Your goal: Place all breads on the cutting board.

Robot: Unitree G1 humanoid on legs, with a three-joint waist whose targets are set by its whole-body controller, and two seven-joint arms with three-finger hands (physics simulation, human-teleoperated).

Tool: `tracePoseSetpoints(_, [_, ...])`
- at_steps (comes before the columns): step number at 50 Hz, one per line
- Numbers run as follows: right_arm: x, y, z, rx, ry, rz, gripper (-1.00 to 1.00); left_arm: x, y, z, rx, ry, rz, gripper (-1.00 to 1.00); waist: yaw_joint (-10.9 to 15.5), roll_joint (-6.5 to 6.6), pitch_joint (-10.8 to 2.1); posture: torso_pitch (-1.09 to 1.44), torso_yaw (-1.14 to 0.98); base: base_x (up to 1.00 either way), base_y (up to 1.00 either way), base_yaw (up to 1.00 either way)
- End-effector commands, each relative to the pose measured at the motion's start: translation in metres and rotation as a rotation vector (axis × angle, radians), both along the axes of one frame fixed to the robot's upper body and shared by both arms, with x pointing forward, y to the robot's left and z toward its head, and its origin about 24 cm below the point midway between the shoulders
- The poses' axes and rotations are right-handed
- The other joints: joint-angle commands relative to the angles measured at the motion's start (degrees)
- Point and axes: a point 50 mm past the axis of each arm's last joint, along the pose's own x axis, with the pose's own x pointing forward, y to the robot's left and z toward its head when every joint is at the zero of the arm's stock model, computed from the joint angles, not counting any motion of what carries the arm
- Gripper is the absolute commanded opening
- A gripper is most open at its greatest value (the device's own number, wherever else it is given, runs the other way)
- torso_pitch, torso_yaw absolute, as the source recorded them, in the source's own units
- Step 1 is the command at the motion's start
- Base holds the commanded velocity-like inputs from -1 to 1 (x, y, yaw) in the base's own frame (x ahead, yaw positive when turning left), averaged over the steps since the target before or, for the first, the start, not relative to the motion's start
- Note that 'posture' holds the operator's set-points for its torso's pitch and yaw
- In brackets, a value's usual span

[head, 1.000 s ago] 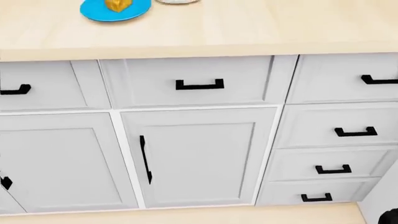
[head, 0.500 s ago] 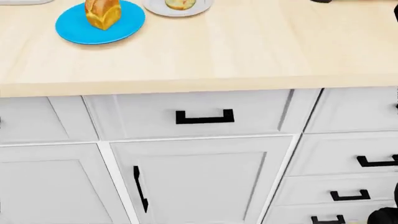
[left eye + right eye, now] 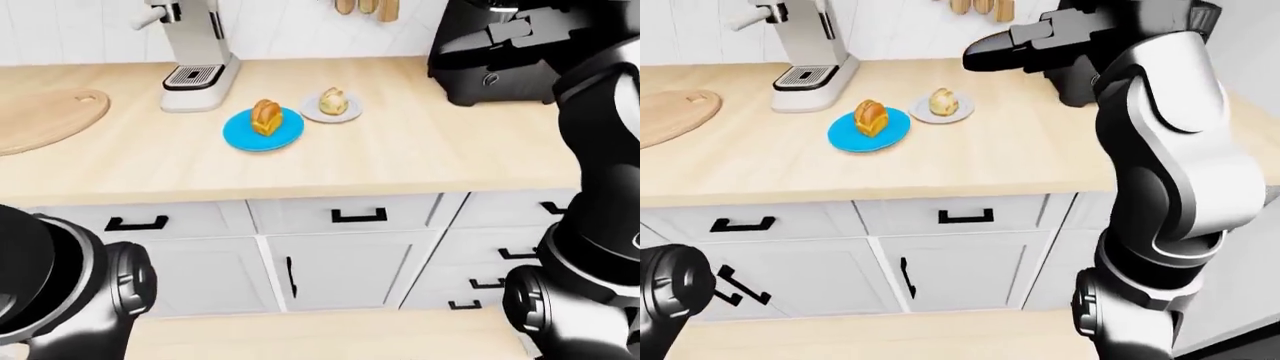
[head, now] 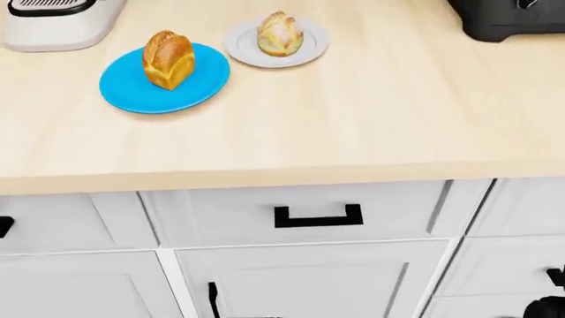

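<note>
1. I am looking down at a pale wooden countertop (image 4: 371, 119) with a smooth, faintly grained top and a squared edge, sitting over flat white cabinet fronts with black bar handles (image 4: 318, 216).
2. A golden, domed bread loaf (image 4: 167, 59) with a glossy crust is standing on a round, flat blue plate (image 4: 128, 89) in the upper left of the head view.
3. Just to its right, a paler, knobbly bread roll (image 4: 280, 34) is sitting on a small round grey plate (image 4: 243, 41); the two plates are lying close together, and I cannot tell whether their rims touch.
4. The round-ended wooden cutting board (image 3: 45, 118) is lying flat at the far left of the left-eye view, well apart from both breads, with a white espresso machine (image 3: 195, 52) standing between them toward the top.
5. A black, boxy appliance (image 3: 490, 56) is occupying the upper right of that view.
6. My right hand (image 3: 1015, 49) is hanging in the air in the upper middle of the right-eye view, dark and blocky, above and to the right of the roll, touching nothing; I cannot tell how far its fingers are spread.
7. My left hand is not showing; only a glossy black rounded arm joint (image 3: 60, 274) is filling the lower left of the left-eye view.
</note>
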Motion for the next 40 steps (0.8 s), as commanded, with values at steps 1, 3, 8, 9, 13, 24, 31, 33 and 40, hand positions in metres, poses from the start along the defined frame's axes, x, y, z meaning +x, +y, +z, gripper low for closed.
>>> tracePoseSetpoints(1, [-0.0052,0.0016,0.0083,-0.001,-0.043,0.013,1.00,0.0001,-0.0006,0.0034,0.003,-0.009,0.001,1.00,0.0,-0.27,-0.33,0.00,0.00,0.00,0.43,0.00])
tracePoseSetpoints(3, [-0.0049,0.0007,0.0078,0.004,-0.047,0.013,1.00,0.0006,-0.0006,0.0027,0.002,-0.007,0.002,1.00,-0.3,2.06,-1.15,0.00,0.00,0.00,0.35,0.00])
tracePoseSetpoints(8, [-0.0031,0.0006,0.0070,0.005,-0.042,0.009,1.00,-0.0012,-0.0014,0.0036,-0.017,-0.010,-0.026,1.00,-0.8,2.56,-0.23,0.00,0.00,0.00,0.01,0.00])
tracePoseSetpoints(9, [-0.0029,0.0009,0.0069,0.003,-0.043,0.011,1.00,-0.0010,-0.0013,0.0034,-0.010,-0.009,-0.018,1.00,-0.9,2.02,-0.13,0.00,0.00,0.00,0.00,0.00])
tracePoseSetpoints(13, [-0.0036,0.0023,0.0068,-0.004,-0.043,0.023,1.00,0.0011,-0.0007,0.0028,-0.006,-0.007,-0.009,1.00,-0.8,1.21,-1.04,0.00,0.00,0.01,0.00,0.00])
tracePoseSetpoints(24, [-0.0035,0.0037,0.0057,-0.010,-0.039,0.034,1.00,-0.0001,-0.0023,0.0035,0.001,-0.009,-0.007,1.00,-0.1,-0.59,-0.08,0.00,0.00,0.24,0.00,0.00])
tracePoseSetpoints(31, [-0.0021,0.0050,0.0044,-0.015,-0.036,0.032,1.00,0.0009,-0.0030,0.0027,0.005,-0.007,-0.007,1.00,0.8,-4.12,-0.25,0.00,0.00,0.30,0.00,0.00])
tracePoseSetpoints(33, [-0.0019,0.0053,0.0042,-0.016,-0.035,0.033,1.00,0.0013,-0.0035,0.0024,0.006,-0.007,-0.008,1.00,0.6,-3.74,-0.53,0.00,0.00,0.39,0.00,0.00])
tracePoseSetpoints(40, [-0.0025,0.0060,0.0051,-0.016,-0.041,0.034,1.00,0.0025,-0.0026,0.0021,0.005,-0.005,-0.004,1.00,0.1,-1.11,-0.43,0.00,0.00,0.40,0.00,0.00])
